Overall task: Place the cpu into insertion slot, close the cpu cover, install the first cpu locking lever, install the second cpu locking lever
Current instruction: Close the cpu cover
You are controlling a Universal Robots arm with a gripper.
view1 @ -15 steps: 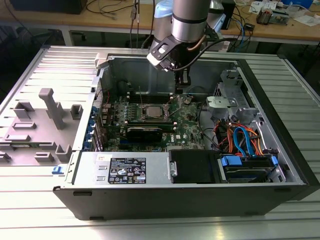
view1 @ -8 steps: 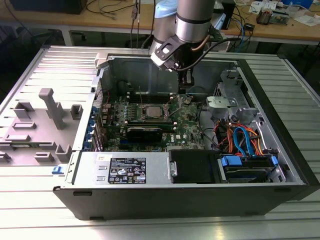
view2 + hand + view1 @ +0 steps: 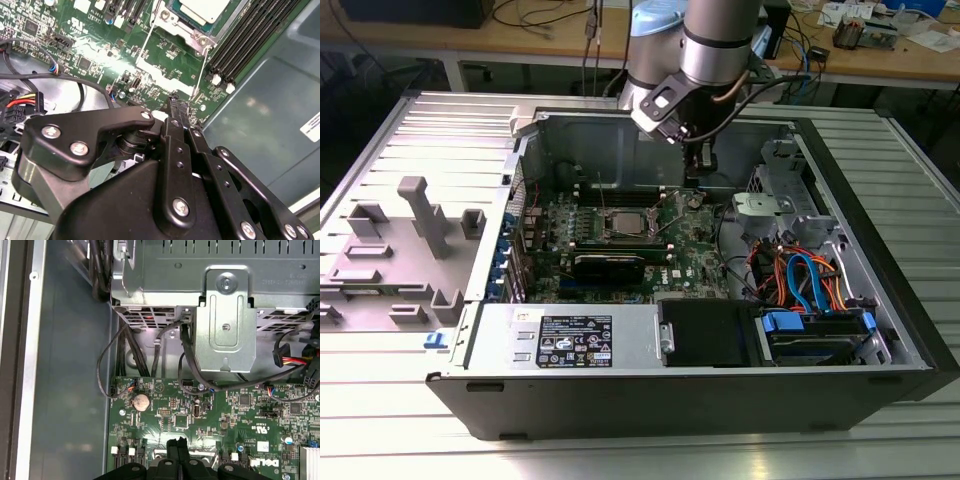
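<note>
The cpu (image 3: 623, 224) lies in the insertion slot on the green board, its silver top (image 3: 201, 7) showing in the second wrist view. The cpu cover (image 3: 192, 31) lies flat around it as a metal frame, and the slot's contact field is hidden beneath. Two thin wire locking levers (image 3: 144, 47) (image 3: 202, 75) run out from the socket's corners, free of the board. My gripper (image 3: 699, 163) hangs above the board toward the exterior view's right of the socket. It is shut with nothing between its black fingers (image 3: 172, 106), and its tip (image 3: 177, 444) hovers over the board's edge.
Black memory slots (image 3: 245, 40) run beside the socket. A coin battery (image 3: 141, 401) and cables (image 3: 117, 360) sit near the gripper. A silver drive cage (image 3: 227, 320) and the case wall (image 3: 65, 365) bound the space. A power supply (image 3: 570, 340) lies along the front.
</note>
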